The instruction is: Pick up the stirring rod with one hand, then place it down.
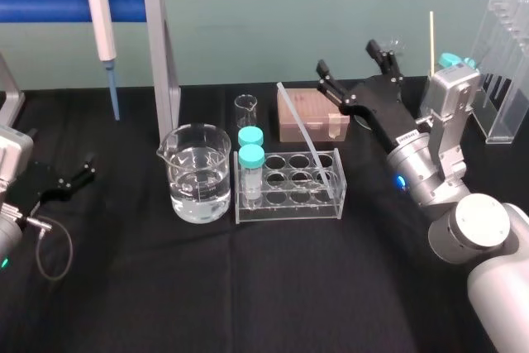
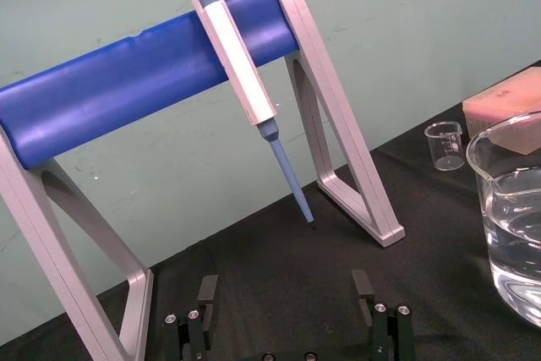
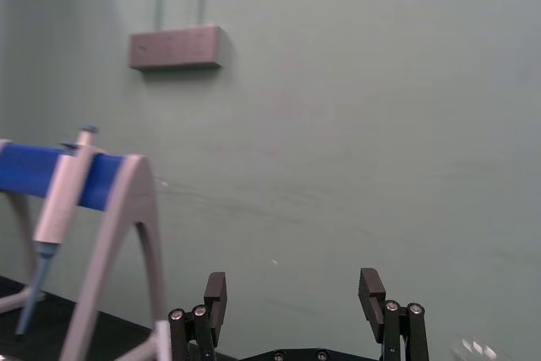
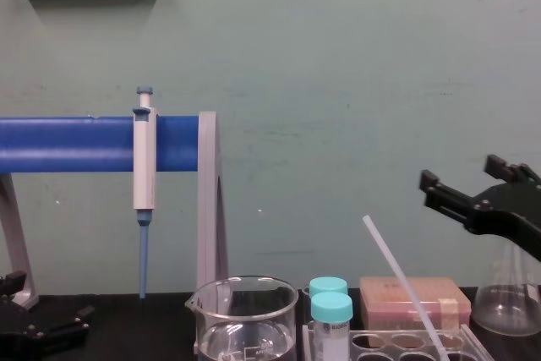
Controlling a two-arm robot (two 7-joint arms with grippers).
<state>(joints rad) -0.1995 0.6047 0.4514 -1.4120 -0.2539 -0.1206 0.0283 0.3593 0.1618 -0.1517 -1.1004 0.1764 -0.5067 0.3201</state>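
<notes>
The stirring rod point(image 1: 302, 130) is a thin translucent-white stick that leans in the clear test tube rack point(image 1: 289, 208), its upper end pointing back and left. From the chest it shows as a slanted stirring rod point(image 4: 401, 285) rising out of the rack. My right gripper point(image 1: 349, 57) hovers open above and to the right of the rod's top, over the pink box, with nothing between its fingers point(image 3: 369, 285). In the chest view the right gripper point(image 4: 461, 172) sits higher than the rod's tip. My left gripper point(image 1: 83, 173) rests open at the table's left edge.
A beaker of water point(image 1: 198, 173) stands left of the rack, with two teal-capped tubes point(image 1: 250, 159) in the rack's left end. Behind are a small beaker point(image 1: 245, 109), a pink box point(image 1: 310, 113) and a pipette point(image 1: 101, 14) on a blue-barred stand. A conical flask point(image 4: 507, 293) and a clear rack point(image 1: 504, 80) stand at the right.
</notes>
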